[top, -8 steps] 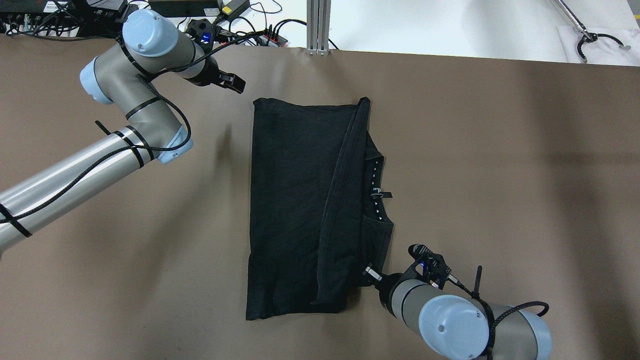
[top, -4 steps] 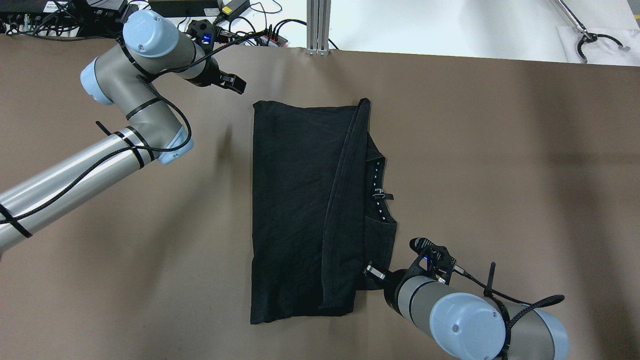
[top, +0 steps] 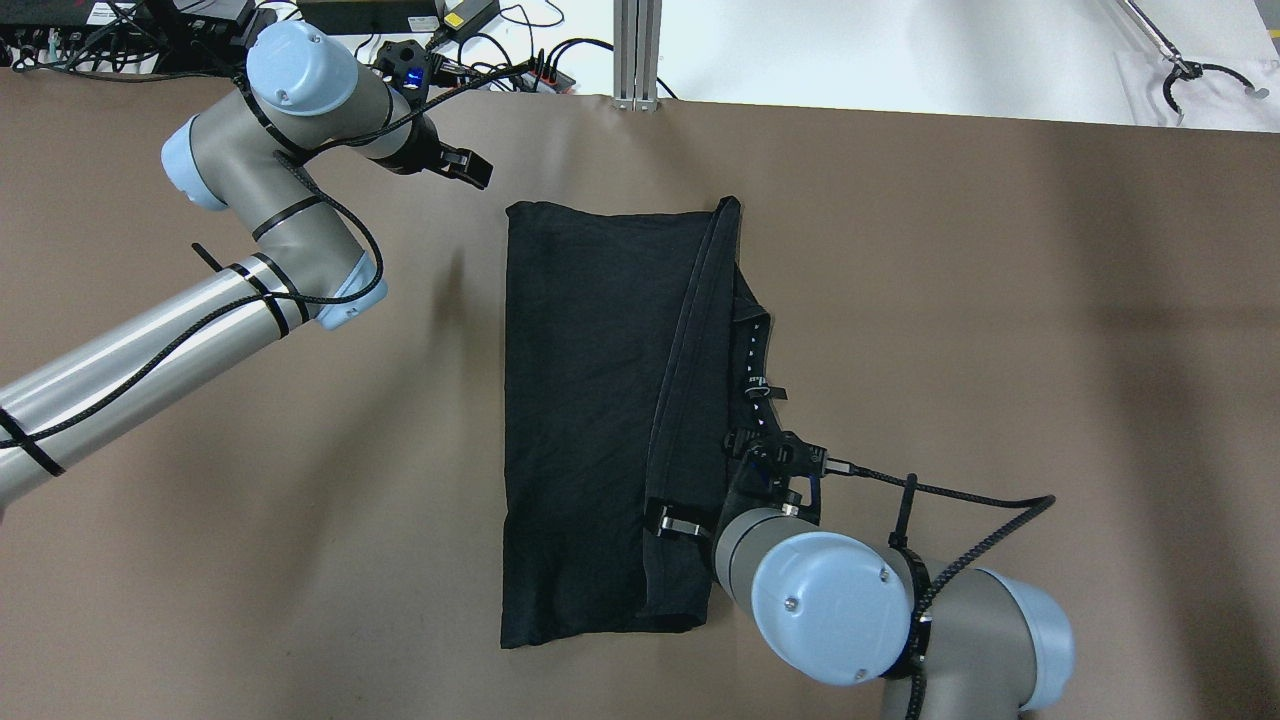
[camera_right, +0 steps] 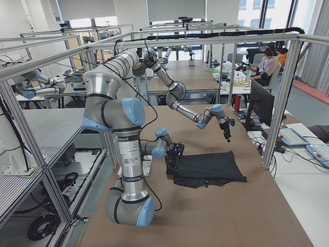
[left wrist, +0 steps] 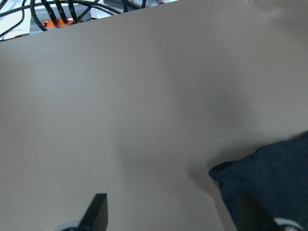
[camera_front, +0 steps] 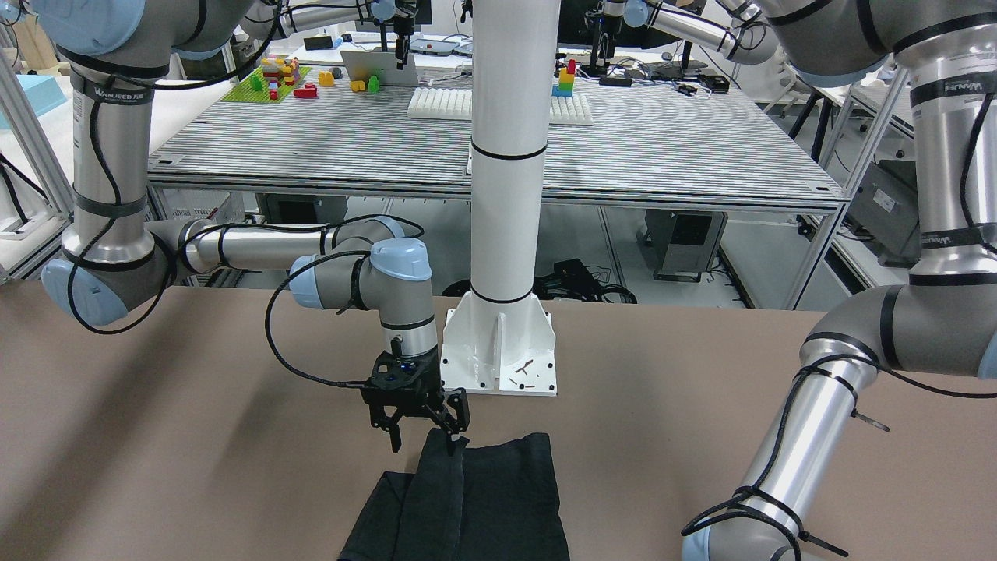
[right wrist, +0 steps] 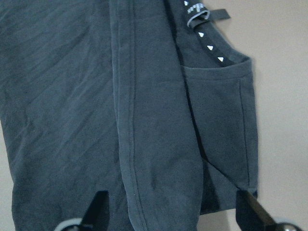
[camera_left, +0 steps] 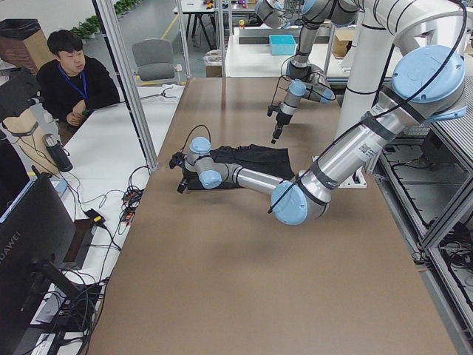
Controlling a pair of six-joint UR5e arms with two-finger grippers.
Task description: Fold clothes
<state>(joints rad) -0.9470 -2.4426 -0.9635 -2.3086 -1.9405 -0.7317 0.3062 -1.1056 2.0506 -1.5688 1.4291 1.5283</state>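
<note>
The clothes (top: 590, 400) are one black garment lying folded on the brown table (top: 1000, 300), with a hemmed flap running lengthwise and a neck label (right wrist: 202, 14) showing. My right gripper (top: 690, 525) hangs open just above the near right part, pointing down. Its fingertips (right wrist: 96, 211) straddle the hemmed flap (right wrist: 154, 144). In the front-facing view it (camera_front: 423, 442) stands at the cloth's robot-side edge (camera_front: 498, 499). My left gripper (top: 475, 170) is open and empty, off the far left corner (left wrist: 264, 187), over bare table.
The white post's base (camera_front: 498, 358) stands just behind the cloth on the robot's side. Cables and power boxes (top: 470, 50) and an aluminium upright (top: 637, 50) line the far table edge. A person (camera_left: 74, 78) sits at a desk beyond that edge.
My right gripper moved left from beside the cloth's near right edge to over the cloth, and its wrist turned. The cloth's near edge shifted slightly. The left arm stayed put.
</note>
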